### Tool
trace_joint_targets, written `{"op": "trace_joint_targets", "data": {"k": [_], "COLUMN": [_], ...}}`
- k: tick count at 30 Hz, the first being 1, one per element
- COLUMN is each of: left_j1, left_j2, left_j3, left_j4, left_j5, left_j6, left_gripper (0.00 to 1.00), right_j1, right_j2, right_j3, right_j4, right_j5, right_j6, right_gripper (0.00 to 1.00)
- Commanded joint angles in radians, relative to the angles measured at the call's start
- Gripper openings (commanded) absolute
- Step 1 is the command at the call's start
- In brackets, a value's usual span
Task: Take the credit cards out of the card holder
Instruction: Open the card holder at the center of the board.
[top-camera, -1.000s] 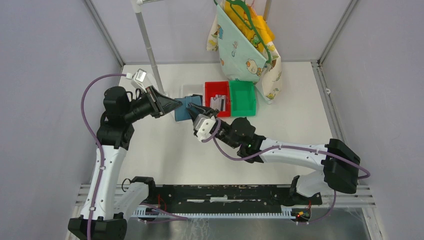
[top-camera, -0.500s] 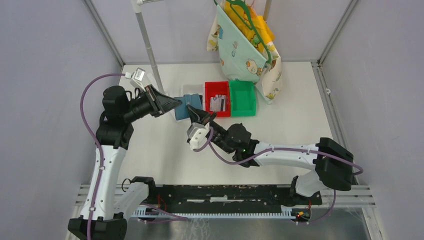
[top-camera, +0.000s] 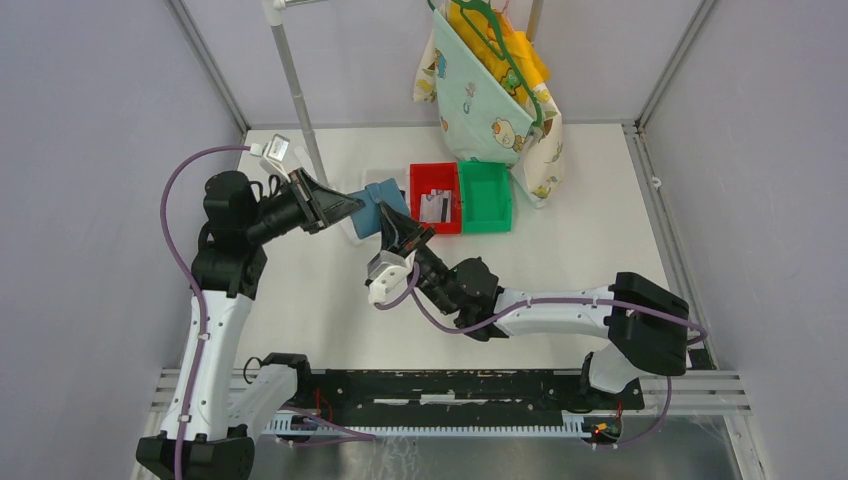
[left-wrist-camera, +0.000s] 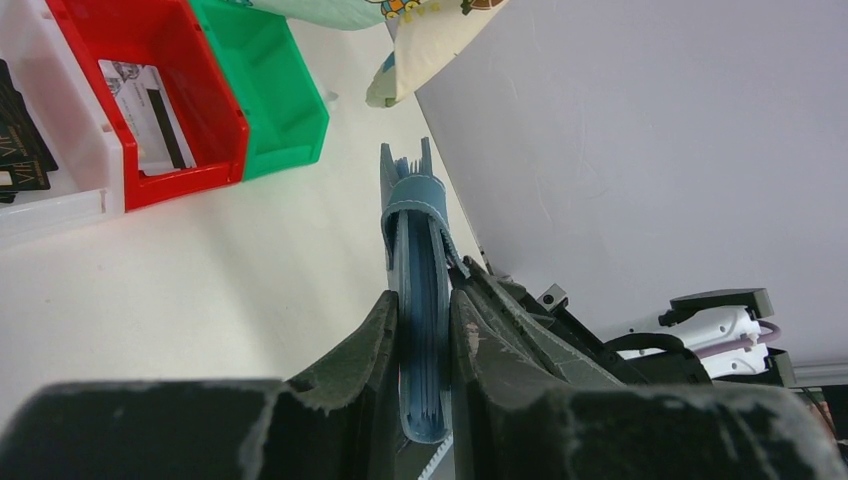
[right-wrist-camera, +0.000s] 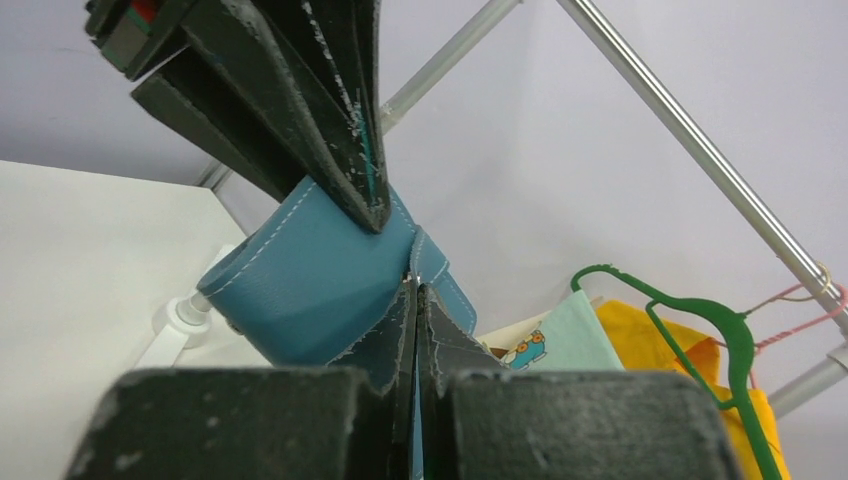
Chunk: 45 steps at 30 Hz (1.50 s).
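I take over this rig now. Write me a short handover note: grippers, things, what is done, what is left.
Left gripper: shut on the card holder, held on edge.
Right gripper: shut on the holder's flap edge.
Done: one striped card lies in the red bin.
Left: open the holder and pull out any cards inside; their number cannot be seen.

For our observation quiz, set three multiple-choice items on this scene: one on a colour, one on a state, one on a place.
1. What colour is the card holder? A. black B. teal-blue C. yellow
2. The left gripper is: A. open B. shut on the card holder C. out of view
3. The striped card lies: A. in the red bin B. inside the card holder C. in the left gripper
Answers: 1 B, blue in every view; 2 B, its fingers squeeze the holder's sides; 3 A, it shows within the red walls.
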Motion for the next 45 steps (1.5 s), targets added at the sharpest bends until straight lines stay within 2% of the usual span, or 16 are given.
{"op": "trace_joint_targets", "data": {"k": [1,14,17,21,22,24,25,26,29,35,45], "left_j1": [-0.006,-0.007,-0.006,-0.006,-0.006,-0.005,-0.006,-0.006,-0.006,-0.006,-0.007], "left_j2": [-0.037,-0.027,-0.026,-0.02,-0.021,-0.021,-0.023,-0.022,-0.018,-0.022,-0.012], "left_j3": [0.058,0.096,0.104,0.122,0.123,0.122,0.122,0.121,0.12,0.127,0.125], "left_j4": [-0.011,-0.072,-0.073,-0.103,-0.104,-0.105,-0.105,-0.105,-0.105,-0.105,-0.105], "left_j5": [0.139,0.131,0.131,0.106,0.097,0.085,0.08,0.079,0.079,0.075,0.082], "left_j6": [0.013,0.068,0.076,0.107,0.114,0.125,0.128,0.13,0.131,0.142,0.15], "left_gripper": [0.02,0.02,0.02,0.02,0.02,0.02,0.02,0.02,0.02,0.02,0.02], "right_j1": [-0.025,-0.019,-0.022,-0.056,-0.072,-0.089,-0.091,-0.093,-0.095,-0.095,-0.091], "right_j2": [0.006,0.007,-0.023,-0.135,-0.166,-0.231,-0.249,-0.263,-0.277,-0.276,-0.256], "right_j3": [0.024,-0.008,-0.009,-0.016,-0.026,-0.078,-0.092,-0.102,-0.097,-0.062,-0.016], "right_j4": [0.115,0.285,0.216,-0.038,-0.096,-0.107,-0.115,-0.126,-0.196,-0.301,-0.366], "right_j5": [0.165,0.225,0.208,0.077,0.023,-0.047,-0.065,-0.081,-0.15,-0.275,-0.35], "right_j6": [-0.052,-0.086,0.003,0.244,0.312,0.378,0.384,0.384,0.379,0.378,0.388], "right_gripper": [0.0,0.0,0.0,0.01,0.09,0.44,0.52,0.56,0.6,0.6,0.63]}}
